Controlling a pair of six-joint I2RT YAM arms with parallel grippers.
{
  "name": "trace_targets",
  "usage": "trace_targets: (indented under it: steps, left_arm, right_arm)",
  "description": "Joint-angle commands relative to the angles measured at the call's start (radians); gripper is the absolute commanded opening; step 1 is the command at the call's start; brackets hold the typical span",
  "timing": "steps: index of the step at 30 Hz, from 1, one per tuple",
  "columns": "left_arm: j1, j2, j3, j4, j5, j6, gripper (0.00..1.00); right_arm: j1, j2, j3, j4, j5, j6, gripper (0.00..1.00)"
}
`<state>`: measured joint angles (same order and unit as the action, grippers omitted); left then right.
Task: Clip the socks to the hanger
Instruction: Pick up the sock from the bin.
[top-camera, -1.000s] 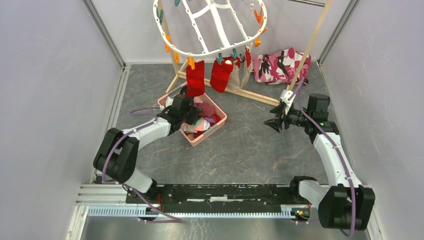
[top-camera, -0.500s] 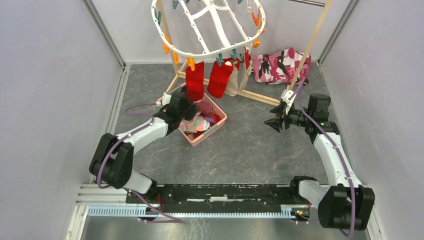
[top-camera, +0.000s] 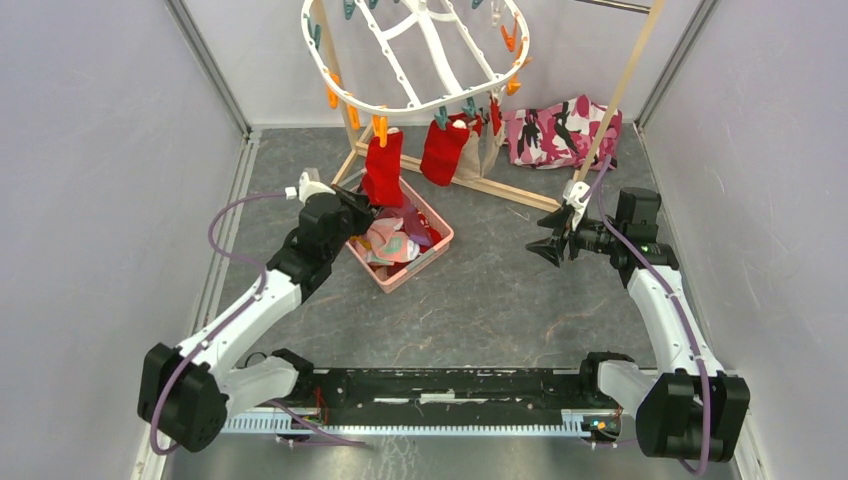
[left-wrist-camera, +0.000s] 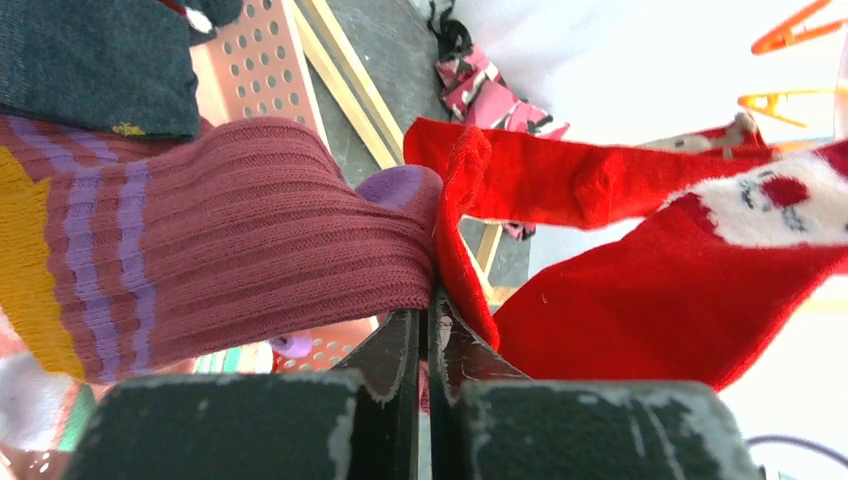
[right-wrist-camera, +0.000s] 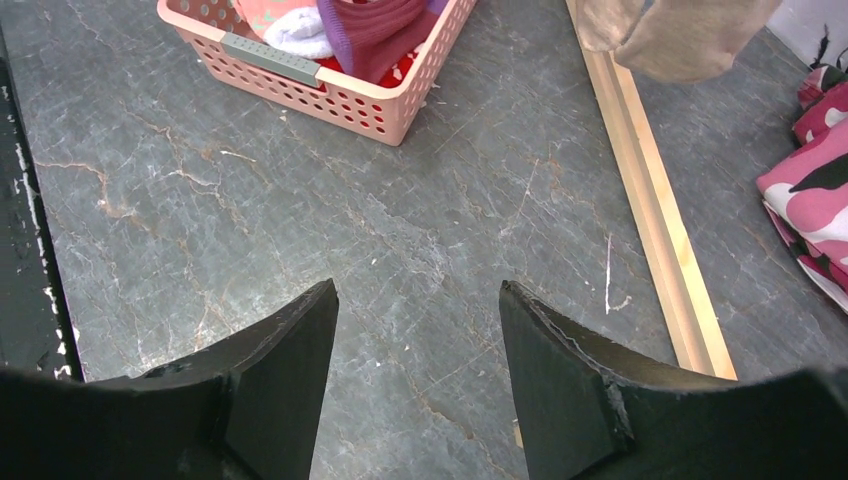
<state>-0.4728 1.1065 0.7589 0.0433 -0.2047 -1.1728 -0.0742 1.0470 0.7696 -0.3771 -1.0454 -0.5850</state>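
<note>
Maroon sock (left-wrist-camera: 458, 225) pinched by left gripper (left-wrist-camera: 430, 305)
Jaws are closed tight on the sock's edge, above the pink basket (top-camera: 420, 265); the sock hangs from the gripper. Right gripper (right-wrist-camera: 418, 305) hovers wide apart over grey floor (right-wrist-camera: 420, 200), holding nothing.

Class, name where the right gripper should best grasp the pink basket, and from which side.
Probably the pink basket's near rim, from above, one finger each side: that thin upright wall fits between open jaws and is uncovered there.
</note>
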Motion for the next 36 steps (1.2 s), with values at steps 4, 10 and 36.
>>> trace_targets:
  steps: [4,10,36]
  left_arm:
    - [0.000,-0.136,-0.037,0.002,0.129,0.192,0.02]
    - [0.000,-0.215,-0.073,-0.119,0.178,0.204,0.02]
    - [-0.001,-0.245,-0.120,-0.304,0.416,0.287,0.02]
  right_arm:
    - [-0.005,-0.018,-0.007,0.000,-0.058,-0.021,0.68]
    - [-0.005,-0.021,-0.010,-0.008,-0.087,-0.036,0.69]
    - [-0.004,-0.019,-0.021,-0.030,-0.144,-0.067,0.70]
